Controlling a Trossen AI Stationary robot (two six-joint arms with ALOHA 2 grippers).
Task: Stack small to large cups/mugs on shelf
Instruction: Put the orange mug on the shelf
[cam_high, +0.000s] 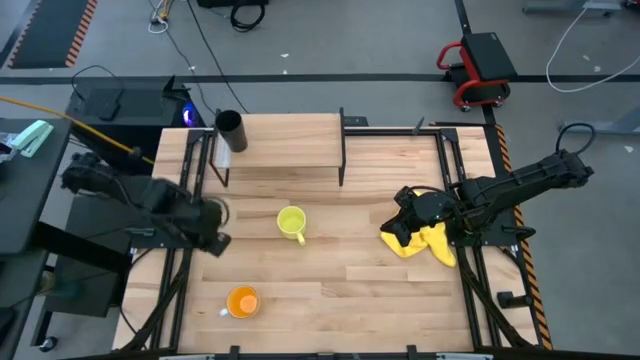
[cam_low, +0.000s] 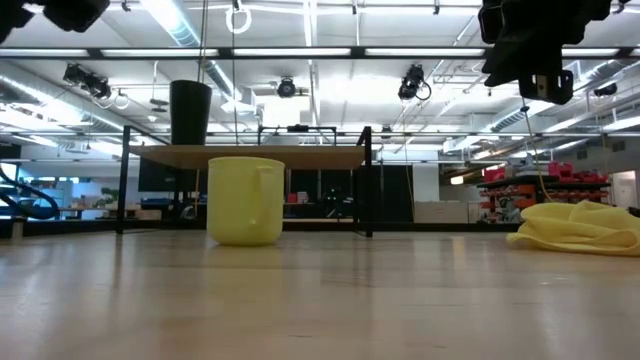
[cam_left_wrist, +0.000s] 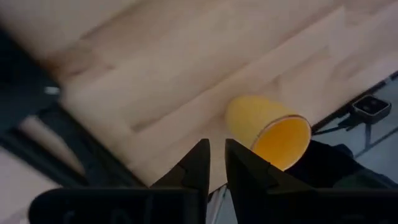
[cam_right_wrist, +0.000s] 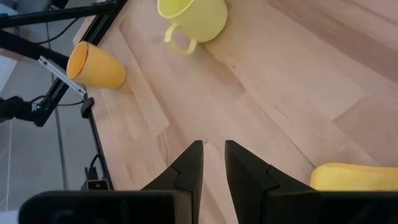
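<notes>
The black cup (cam_high: 229, 127) stands on the left end of the shelf (cam_high: 290, 142), a light-wood board on thin black legs at the table's far side. The yellow-green mug (cam_high: 291, 222) stands upright on the table in front of the shelf, its handle toward the near edge. The orange cup (cam_high: 243, 301) stands near the table's front left and shows ahead of the fingers in the left wrist view (cam_left_wrist: 267, 127). My left gripper (cam_high: 218, 228) hovers left of the mug, fingers nearly together and holding nothing (cam_left_wrist: 216, 155). My right gripper (cam_high: 403, 212) hangs at the right, also shut and holding nothing (cam_right_wrist: 213, 155).
A crumpled yellow cloth (cam_high: 430, 245) lies on the table below my right gripper, near the right edge. Black metal rails run along the table's left (cam_high: 170, 270) and right (cam_high: 475, 260) sides. Bare wood lies between the mug and the cloth.
</notes>
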